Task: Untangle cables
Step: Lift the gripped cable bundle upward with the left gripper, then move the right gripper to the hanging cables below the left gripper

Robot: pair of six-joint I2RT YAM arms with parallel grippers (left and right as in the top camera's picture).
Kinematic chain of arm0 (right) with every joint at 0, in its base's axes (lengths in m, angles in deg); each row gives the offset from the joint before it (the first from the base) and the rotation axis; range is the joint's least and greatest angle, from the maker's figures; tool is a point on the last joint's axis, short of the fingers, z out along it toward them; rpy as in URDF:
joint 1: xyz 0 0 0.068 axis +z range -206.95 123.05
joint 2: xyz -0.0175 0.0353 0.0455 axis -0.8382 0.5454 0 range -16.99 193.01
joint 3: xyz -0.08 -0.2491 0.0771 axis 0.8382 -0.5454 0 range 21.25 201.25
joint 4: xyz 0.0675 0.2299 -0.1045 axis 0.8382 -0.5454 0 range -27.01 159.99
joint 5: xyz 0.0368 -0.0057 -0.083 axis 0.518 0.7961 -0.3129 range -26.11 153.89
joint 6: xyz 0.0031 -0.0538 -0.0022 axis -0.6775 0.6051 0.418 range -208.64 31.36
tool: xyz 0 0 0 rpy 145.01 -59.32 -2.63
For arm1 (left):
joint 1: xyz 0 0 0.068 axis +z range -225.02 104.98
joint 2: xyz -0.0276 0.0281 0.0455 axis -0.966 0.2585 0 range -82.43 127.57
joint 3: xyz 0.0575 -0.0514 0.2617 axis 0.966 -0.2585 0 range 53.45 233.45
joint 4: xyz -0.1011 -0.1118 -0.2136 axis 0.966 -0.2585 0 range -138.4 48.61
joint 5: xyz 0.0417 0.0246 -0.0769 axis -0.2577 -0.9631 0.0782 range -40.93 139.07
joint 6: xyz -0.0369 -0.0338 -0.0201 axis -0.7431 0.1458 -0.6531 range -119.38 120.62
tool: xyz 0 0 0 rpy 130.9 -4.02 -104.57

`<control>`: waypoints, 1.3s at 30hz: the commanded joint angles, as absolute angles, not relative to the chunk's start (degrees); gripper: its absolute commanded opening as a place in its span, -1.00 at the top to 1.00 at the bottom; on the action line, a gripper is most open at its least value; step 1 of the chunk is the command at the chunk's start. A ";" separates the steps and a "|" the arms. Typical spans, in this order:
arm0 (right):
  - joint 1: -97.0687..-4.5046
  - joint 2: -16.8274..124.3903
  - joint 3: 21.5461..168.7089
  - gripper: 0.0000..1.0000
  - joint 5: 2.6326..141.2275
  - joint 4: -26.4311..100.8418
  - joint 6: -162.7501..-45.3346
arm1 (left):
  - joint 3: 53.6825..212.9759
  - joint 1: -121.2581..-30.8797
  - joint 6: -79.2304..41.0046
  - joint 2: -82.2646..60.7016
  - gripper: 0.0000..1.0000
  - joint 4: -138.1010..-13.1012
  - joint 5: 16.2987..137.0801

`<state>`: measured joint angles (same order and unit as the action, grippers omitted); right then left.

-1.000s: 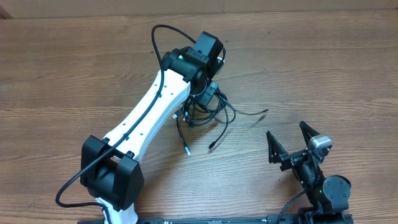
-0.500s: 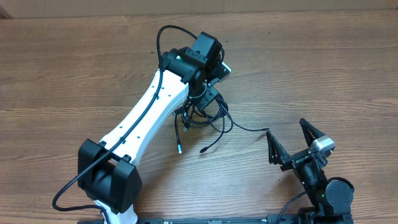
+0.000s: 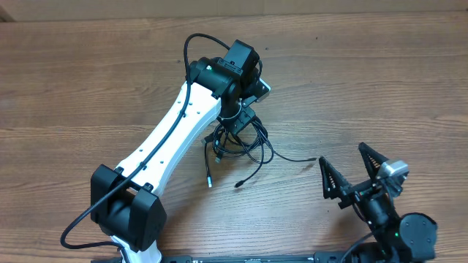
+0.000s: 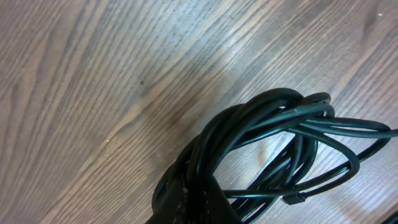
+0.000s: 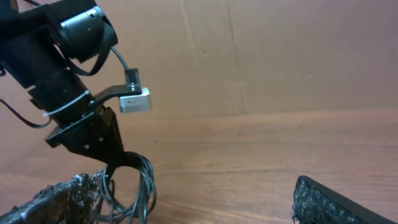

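Note:
The cables (image 3: pixel 240 140) are a bunch of thin black cords looping together at the table's middle, with loose plug ends trailing toward the front and right. My left gripper (image 3: pixel 241 120) is shut on the top of the bunch; in the left wrist view the black loops (image 4: pixel 261 143) run between its fingers (image 4: pixel 199 199). My right gripper (image 3: pixel 362 175) is open and empty at the front right, apart from the cables. The right wrist view shows the left gripper (image 5: pixel 93 140) holding the cable loops (image 5: pixel 134 180) between my spread right fingers.
The wooden table (image 3: pixel 380 80) fills the view. The left arm (image 3: pixel 172 139) reaches diagonally from the front left. A thicker black arm wire (image 3: pixel 191 44) arcs above its wrist. A brown wall (image 5: pixel 280 56) stands behind the table.
The cable bunch has been drawn slightly left and forward with the left gripper; its loose ends shifted. The right gripper has risen at the front right.

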<state>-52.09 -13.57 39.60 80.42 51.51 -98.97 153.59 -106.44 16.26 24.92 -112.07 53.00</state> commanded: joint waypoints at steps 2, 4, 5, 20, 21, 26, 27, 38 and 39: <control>-52.20 -6.73 49.28 -1.00 80.68 45.74 -99.10 | 155.43 -106.18 16.59 22.87 0.92 -112.13 56.93; -52.20 -3.14 52.58 -1.00 80.68 43.18 -99.08 | 155.43 -106.18 16.46 22.87 0.92 -112.11 57.70; -52.20 -1.07 54.33 -1.00 80.71 41.85 -99.08 | 155.43 -106.18 16.46 22.87 0.91 -112.07 58.05; -52.20 22.38 66.37 -1.00 102.61 36.91 -99.91 | 155.43 -106.18 15.15 22.87 0.91 -110.98 62.05; -52.20 23.04 66.37 -1.00 104.42 36.91 -100.89 | 155.43 -106.18 15.15 22.87 0.92 -110.87 62.70; -52.20 25.53 66.37 -1.00 113.99 36.89 -101.09 | 155.43 -106.18 15.15 22.87 0.92 -110.39 64.43; -52.20 25.86 66.37 -1.00 114.91 36.89 -101.09 | 155.43 -106.18 15.17 22.87 0.92 -110.34 64.67; -52.13 29.88 66.35 -0.83 116.73 36.63 -98.73 | 155.40 -106.22 17.84 22.87 0.91 -108.46 69.96; -52.13 30.78 66.33 -0.78 116.70 36.45 -95.89 | 155.40 -106.22 18.43 22.87 0.91 -108.46 70.13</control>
